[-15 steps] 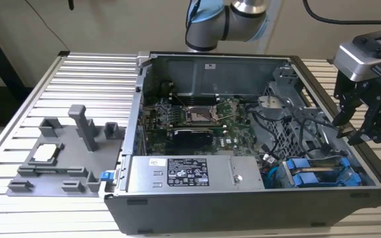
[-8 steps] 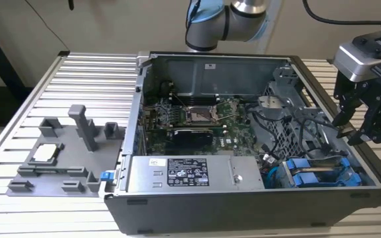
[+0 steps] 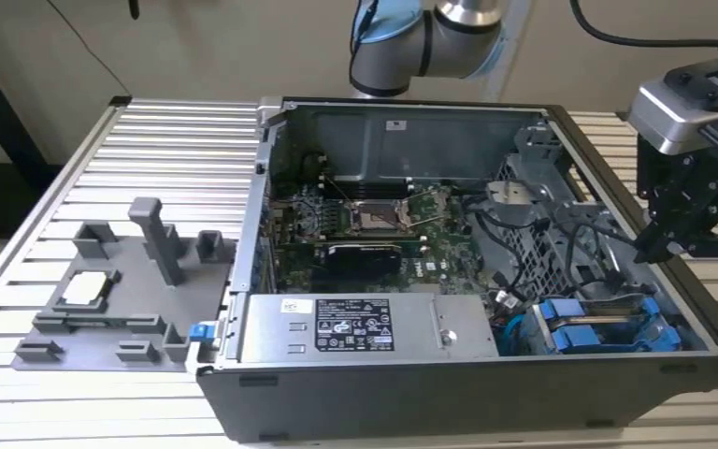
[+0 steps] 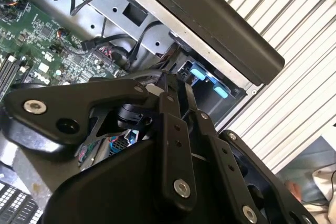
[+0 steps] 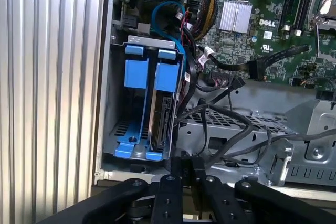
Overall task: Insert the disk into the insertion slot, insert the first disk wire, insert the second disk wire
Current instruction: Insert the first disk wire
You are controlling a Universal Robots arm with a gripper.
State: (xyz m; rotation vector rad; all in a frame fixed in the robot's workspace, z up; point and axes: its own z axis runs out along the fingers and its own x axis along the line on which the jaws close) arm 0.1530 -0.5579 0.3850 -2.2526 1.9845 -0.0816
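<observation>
Sitting just beyond jaws: disk (image 5: 160, 121)

Bright even light, glare on ribbed table (image 5: 47, 77), case interior (image 3: 372, 178) shadowed

Grey metal computer case (image 3: 459, 402) on ribbed aluminium table (image 3: 172, 140), grey plastic fixture (image 3: 122, 299) at the exterior view's left. Blue-framed silver disk (image 5: 163, 116) in grey insertion slot (image 5: 111, 129), case's lower-right corner.
</observation>
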